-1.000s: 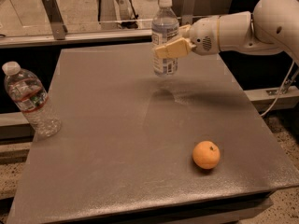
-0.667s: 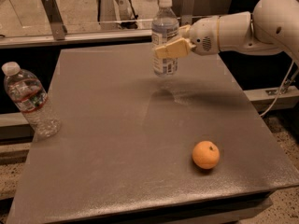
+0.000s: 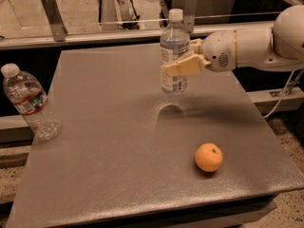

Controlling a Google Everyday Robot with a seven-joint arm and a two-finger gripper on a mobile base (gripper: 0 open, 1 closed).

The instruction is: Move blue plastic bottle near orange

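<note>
So the big grey worktop [image 3: 104, 175] takes up pretty much everything, and the white arm [image 3: 251, 46] reaches in over it from the right. The gripper [image 3: 183, 63] is out over the far half of the worktop, with its fingers closed around the middle of the blue plastic bottle [image 3: 173, 39], right on the label. The bottle is upright, and it looks lifted clear of the surface, since its shadow sits on the worktop a bit below its base.

Way off to the left of the gripper, at the worktop's edge, a clear ribbed bottle [image 3: 31, 103] with a red band stands doing nothing. It's well out of the way.

The orange [image 3: 208, 157] is below the gripper and slightly to the right, toward the near edge, well apart from the bottle.

My take: the lift is done and the carry is what's in hand. To do it well I'd bring the bottle toward the near edge and a touch right, holding it vertical so it doesn't slip in the grip. Then set it down just beside the orange, not on top of it. That fruit will roll if nudged, so come down with a small gap. A tall, slim bottle tips easily too, so the base should land flat before the fingers let go.
</note>
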